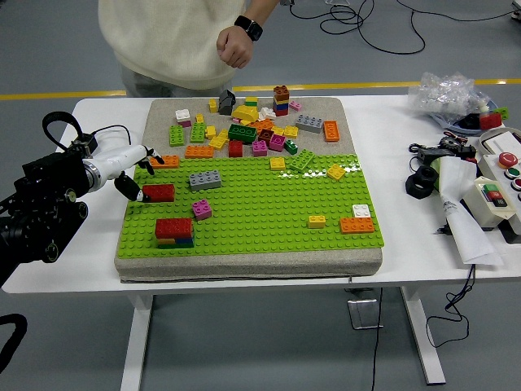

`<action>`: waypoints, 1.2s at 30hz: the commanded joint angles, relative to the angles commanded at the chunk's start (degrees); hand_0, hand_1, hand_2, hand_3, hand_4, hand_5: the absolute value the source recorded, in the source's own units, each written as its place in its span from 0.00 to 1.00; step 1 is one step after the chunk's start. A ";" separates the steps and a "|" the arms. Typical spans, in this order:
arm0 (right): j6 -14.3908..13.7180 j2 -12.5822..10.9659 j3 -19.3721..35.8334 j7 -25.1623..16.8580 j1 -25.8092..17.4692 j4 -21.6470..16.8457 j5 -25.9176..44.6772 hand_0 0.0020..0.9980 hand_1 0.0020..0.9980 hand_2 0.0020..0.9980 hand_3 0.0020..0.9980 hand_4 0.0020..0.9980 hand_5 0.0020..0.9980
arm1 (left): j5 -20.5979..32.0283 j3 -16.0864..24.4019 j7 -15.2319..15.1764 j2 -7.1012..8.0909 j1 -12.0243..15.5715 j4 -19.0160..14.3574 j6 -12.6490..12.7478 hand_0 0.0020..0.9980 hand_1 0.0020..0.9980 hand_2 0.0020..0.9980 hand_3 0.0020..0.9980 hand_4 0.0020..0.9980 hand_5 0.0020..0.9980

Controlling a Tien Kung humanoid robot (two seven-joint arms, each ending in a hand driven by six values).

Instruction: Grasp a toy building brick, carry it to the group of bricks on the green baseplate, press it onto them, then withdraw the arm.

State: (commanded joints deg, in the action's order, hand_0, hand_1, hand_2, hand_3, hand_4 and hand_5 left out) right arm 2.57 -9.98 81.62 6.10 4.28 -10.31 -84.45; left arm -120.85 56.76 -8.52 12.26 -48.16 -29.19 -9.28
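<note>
Stacked bricks (pixel 174 231) are sitting at the green baseplate's (pixel 269 212) near-left corner. Just behind them, the left hand (pixel 138 175) is open with one fingertip at the red brick's left end; the brick's long axis is lying left-right. The person's hand (pixel 234 46) is hanging clear beyond the baseplate's far edge.

White table (pixel 391 244) before me, person in a cream sweater (pixel 175 41) at my far side with a raised fist (pixel 234 47) and dark wristwatch (pixel 248 27), crumpled clear plastic bag (pixel 449 94), control box with red button (pixel 506 163), white paper (pixel 466 216), black ring part (pixel 420 184), yellow floor line (pixel 57 95).
</note>
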 joint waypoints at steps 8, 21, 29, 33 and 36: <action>0.03 0.06 -0.02 0.02 0.06 0.00 0.06 0.77 0.71 0.77 0.77 0.97 0.70 | 0.85 -0.88 -0.35 -0.76 -0.24 1.38 0.92 0.85 0.76 0.67 0.80 0.88 0.03; 0.01 0.14 -0.02 0.02 0.20 0.00 0.15 0.77 0.71 0.77 0.77 0.97 0.70 | 1.71 -2.16 -0.72 -1.47 -0.18 3.07 2.00 0.85 0.76 0.67 0.80 0.88 0.03; 0.07 0.20 -0.03 0.06 -0.01 0.00 -0.06 0.77 0.71 0.77 0.77 0.97 0.70 | 2.52 -2.64 -1.00 -1.61 0.04 4.03 2.89 0.84 0.76 0.64 0.77 0.85 0.02; 0.08 0.24 -0.05 0.07 -0.03 0.00 -0.12 0.77 0.71 0.77 0.77 0.97 0.70 | 3.19 -2.81 -1.06 -1.65 0.09 4.50 3.21 0.84 0.76 0.64 0.77 0.85 0.02; 0.08 0.26 -0.07 0.08 -0.04 0.00 -0.13 0.77 0.71 0.77 0.77 0.97 0.70 | 3.97 -3.03 -1.15 -1.71 0.13 4.92 3.54 0.83 0.75 0.59 0.70 0.76 0.00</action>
State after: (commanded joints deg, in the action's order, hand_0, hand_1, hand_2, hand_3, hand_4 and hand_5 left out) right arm 2.65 -9.71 81.55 6.18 4.25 -10.31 -84.58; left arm -116.87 53.73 -9.67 10.55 -48.03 -24.27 -5.74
